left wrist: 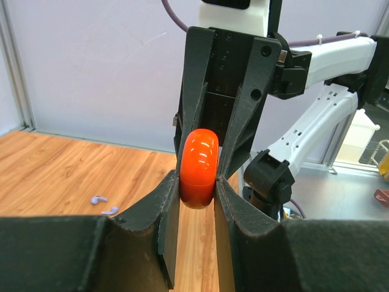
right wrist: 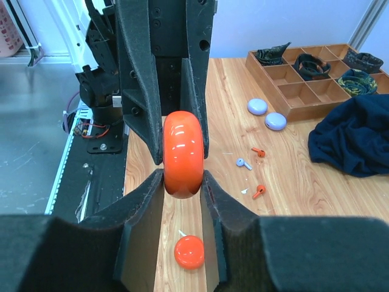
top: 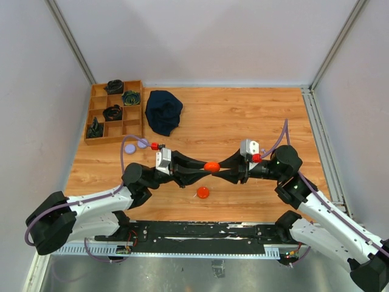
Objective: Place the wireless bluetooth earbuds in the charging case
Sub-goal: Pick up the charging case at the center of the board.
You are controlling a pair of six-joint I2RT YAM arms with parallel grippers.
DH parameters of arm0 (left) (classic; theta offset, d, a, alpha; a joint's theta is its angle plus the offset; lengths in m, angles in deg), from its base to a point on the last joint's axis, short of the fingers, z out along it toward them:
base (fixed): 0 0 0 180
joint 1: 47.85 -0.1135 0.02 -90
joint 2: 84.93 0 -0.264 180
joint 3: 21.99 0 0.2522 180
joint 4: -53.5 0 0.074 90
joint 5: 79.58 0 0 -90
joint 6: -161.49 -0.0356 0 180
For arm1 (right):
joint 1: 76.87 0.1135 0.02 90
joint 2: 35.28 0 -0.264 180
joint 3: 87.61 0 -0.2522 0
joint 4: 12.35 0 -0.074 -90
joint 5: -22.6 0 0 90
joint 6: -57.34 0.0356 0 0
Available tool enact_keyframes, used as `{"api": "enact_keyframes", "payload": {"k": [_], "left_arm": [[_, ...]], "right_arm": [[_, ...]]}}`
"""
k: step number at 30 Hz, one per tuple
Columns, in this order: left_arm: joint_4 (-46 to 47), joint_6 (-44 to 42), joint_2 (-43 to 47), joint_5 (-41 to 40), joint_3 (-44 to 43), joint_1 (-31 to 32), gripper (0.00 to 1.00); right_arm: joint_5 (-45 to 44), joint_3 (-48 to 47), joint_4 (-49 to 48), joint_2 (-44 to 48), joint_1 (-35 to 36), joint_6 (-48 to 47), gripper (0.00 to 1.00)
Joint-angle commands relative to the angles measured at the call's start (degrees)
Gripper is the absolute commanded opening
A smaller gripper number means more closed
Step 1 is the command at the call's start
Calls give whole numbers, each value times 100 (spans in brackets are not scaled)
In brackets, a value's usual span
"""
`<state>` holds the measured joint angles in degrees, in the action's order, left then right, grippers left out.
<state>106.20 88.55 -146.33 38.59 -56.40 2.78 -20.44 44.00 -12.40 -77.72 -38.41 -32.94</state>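
Plainly, the earbuds [right wrist: 259, 191] lie scattered on the surface [top: 243, 115], right of centre in the right wrist view, well apart from the orange case [top: 211, 166]. The case sits mid-frame in the top view, off the wood, pinched from opposite sides by the left gripper [top: 204, 168] and the right gripper [top: 219, 165].

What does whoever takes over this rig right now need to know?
Grippers: left gripper and right gripper are each shut on the glossy orange rounded plastic case, gripped from opposite sides above the wooden table.
Loose on the table: two tiny orange plastic earbuds, at least one pale lavender plastic earbud, a round orange disc under the grippers, two lavender discs by the wooden compartment tray.
Done: no earbud inserted.
Left: open the case, which looks closed, and seat the earbuds.
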Motion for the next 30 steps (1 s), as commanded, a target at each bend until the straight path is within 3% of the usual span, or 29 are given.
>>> {"api": "enact_keyframes", "payload": {"k": [1,15,30], "left_arm": [[591,127,-26,90,51,-27,1],[1404,517,-482,296,36,-27,1],[1716,645,-665,309,48,-18,1]], "right_arm": [[37,110,-432,-2,-71,177,28],[-18,272,-1187,-87,-72,579,25],[-128,319,-1893,-283,-69,972,29]]}}
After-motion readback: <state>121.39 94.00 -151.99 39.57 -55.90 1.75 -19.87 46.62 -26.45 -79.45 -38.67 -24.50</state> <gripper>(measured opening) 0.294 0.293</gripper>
